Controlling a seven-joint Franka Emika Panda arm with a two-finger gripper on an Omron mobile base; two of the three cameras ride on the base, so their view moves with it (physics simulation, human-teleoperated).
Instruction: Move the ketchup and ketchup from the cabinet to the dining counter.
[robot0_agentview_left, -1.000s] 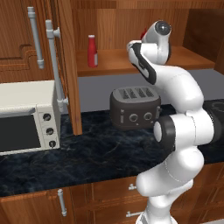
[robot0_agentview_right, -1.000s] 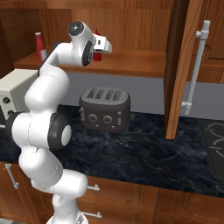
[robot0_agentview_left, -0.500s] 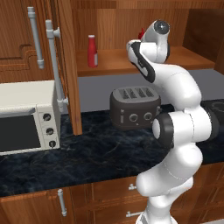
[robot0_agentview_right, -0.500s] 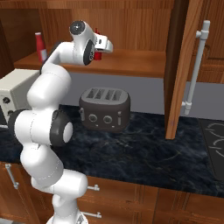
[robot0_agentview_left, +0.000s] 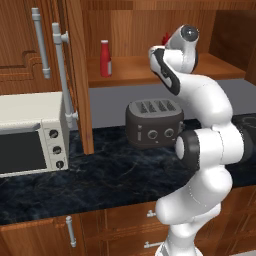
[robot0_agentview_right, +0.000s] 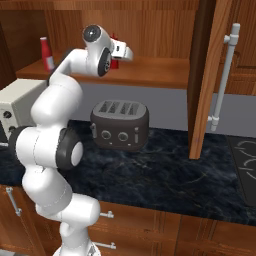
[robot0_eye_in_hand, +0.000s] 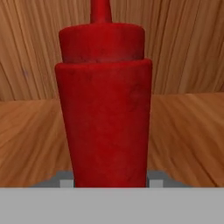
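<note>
On the open cabinet (robot0_agentview_left: 150, 70) shelf, all-red ketchup bottle (robot0_eye_in_hand: 103, 109) stands upright, close in front of hand cam, shelf wood behind it. Gripper (robot0_agentview_right: 116, 56) clamped on this bottle; red body shows just past wrist in R base view. Second, pale-capped ketchup (robot0_agentview_left: 105, 58) upright farther along shelf, well apart. Below: toaster (robot0_agentview_left: 153, 123) on black counter (robot0_agentview_left: 100, 175), toaster oven (robot0_agentview_left: 30, 132) near it.

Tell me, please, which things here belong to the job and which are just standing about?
Job: all-red ketchup bottle, gripped by the tool; pale-capped ketchup bottle on the shelf; wall cabinet.
Standing about: toaster; toaster oven; black counter.
</note>
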